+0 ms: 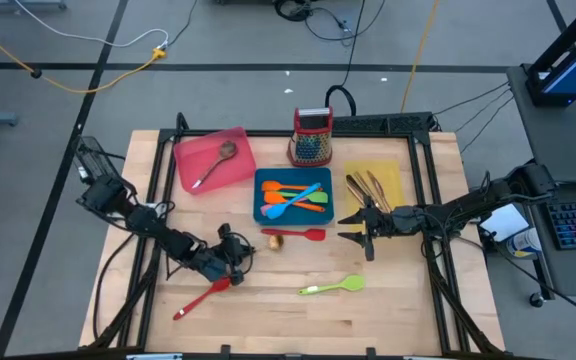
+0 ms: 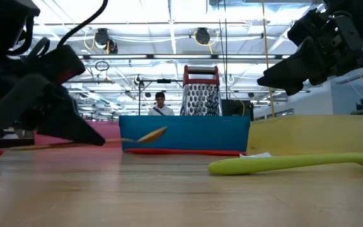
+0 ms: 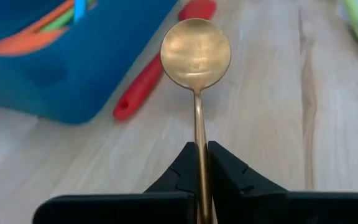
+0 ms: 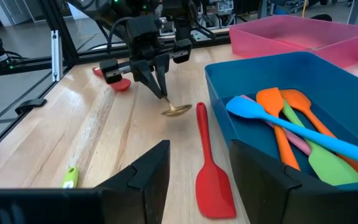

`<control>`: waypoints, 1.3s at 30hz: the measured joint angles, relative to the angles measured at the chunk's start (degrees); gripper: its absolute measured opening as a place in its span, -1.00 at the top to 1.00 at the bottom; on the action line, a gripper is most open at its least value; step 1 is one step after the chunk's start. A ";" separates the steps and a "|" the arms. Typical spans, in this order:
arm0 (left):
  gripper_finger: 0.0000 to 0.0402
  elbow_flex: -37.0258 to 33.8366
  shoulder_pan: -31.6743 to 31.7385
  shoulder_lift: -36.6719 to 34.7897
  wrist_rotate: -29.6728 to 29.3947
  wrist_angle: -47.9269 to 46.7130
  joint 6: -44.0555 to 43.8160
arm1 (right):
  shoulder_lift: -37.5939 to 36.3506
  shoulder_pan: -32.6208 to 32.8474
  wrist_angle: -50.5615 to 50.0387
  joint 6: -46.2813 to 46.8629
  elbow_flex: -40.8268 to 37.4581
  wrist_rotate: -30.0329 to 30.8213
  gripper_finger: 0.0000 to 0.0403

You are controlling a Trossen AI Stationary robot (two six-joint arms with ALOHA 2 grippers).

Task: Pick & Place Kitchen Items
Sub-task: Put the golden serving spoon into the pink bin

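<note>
My left gripper (image 1: 238, 252) is shut on a copper-toned spoon (image 3: 196, 53) at the table's middle, just near of the blue tray (image 1: 264, 213). The spoon's bowl (image 1: 275, 240) points toward the right edge. A red spatula (image 1: 300, 234) lies flat beside the bowl. My right gripper (image 1: 360, 228) hangs open above the table, right of that spatula, with nothing between its fingers (image 4: 143, 180). A green spatula (image 1: 334, 286) and a red utensil (image 1: 202, 298) lie on the wood nearer the front. My left gripper pinches the spoon's thin handle (image 3: 199, 163) between its two fingers, well back from the bowl. The fingers slant down from the table's left and lie along the handle, so the spoon sticks out ahead of them. In the low view the bowl (image 2: 152, 134) tilts up, off the table.
The blue tray holds several orange, green and blue spatulas (image 4: 291, 134). A pink tray (image 1: 213, 160) with one spoon stands far left, a yellow tray (image 1: 393, 180) with cutlery far right, and a grater (image 1: 313, 137) between them at the back. Bare wood runs along the front edge.
</note>
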 joint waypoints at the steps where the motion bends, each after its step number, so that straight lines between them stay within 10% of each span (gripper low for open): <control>1: 0.92 0.04 0.06 -0.67 -0.01 -0.02 0.58 | 0.00 0.02 0.00 0.00 0.00 0.00 0.21; 21: 0.92 0.11 3.50 -24.24 -3.51 -7.93 22.12 | 0.00 0.02 -0.41 0.43 0.00 0.00 0.21; 39: 0.91 0.09 25.26 -38.93 -6.45 -27.66 31.93 | 0.00 0.00 -0.39 0.43 0.00 0.31 0.21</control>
